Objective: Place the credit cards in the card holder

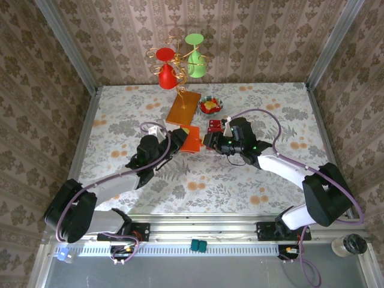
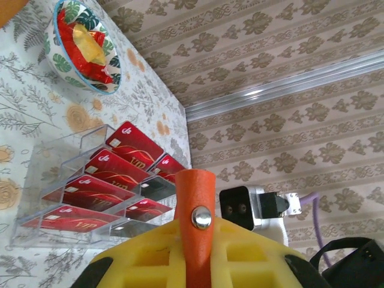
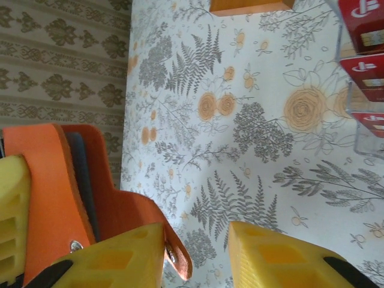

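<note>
The card holder (image 1: 191,139) is a small orange wallet held off the table at the centre. My left gripper (image 2: 195,234) is shut on the edge of its orange body. In the right wrist view the card holder (image 3: 45,180) stands open at the left, showing a grey-blue inner panel (image 3: 81,174). My right gripper (image 3: 197,233) is open, with the holder's flap (image 3: 180,258) resting against the inner side of its left finger and bare table in the gap. The credit cards (image 2: 108,180), mostly red with a few dark ones, sit in a clear tiered stand (image 1: 215,126) just behind the right gripper (image 1: 210,141).
An orange-brown board (image 1: 183,107) lies behind the holder, with a leaf-patterned bowl (image 1: 210,106) of red and yellow wrappers beside it. A wire stand with red and green cups (image 1: 180,63) stands at the back. Patterned walls enclose the floral table.
</note>
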Robot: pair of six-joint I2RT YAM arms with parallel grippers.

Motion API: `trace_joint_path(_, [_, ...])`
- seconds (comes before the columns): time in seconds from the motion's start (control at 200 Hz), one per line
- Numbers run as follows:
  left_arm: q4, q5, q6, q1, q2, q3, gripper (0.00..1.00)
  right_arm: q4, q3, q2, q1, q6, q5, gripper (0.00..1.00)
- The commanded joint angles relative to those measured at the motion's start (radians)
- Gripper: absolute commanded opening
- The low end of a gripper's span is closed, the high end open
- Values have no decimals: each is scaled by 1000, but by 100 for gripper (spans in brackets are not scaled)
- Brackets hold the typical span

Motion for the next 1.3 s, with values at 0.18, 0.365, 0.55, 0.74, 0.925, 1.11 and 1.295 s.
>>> trace_joint_path(0.18, [245, -26, -110, 2, 66, 22, 0, 160, -31, -22, -11, 85, -78, 35])
trace_joint_path(0.365, [323, -41, -143, -3, 100, 47, 0, 237, -54, -34, -20, 142, -102, 35])
trace_joint_path(0.55, [405, -62, -179, -13, 133, 62, 0, 331, -63, -25, -26, 206, -144, 35])
trace_joint_path(0.74, [450, -68, -196, -22, 158, 72, 0, 430, -61, -21, -34, 271, -193, 35])
trace_joint_path(0.925, [453, -68, -193, -28, 160, 74, 0, 520, -58, -12, -35, 337, -227, 35])
trace_joint_path(1.11, [457, -69, -188, -35, 167, 76, 0, 589, -49, 3, -34, 384, -252, 29])
trace_joint_path(1.295, [474, -69, -194, -39, 186, 85, 0, 588, -47, 6, -34, 384, -255, 7])
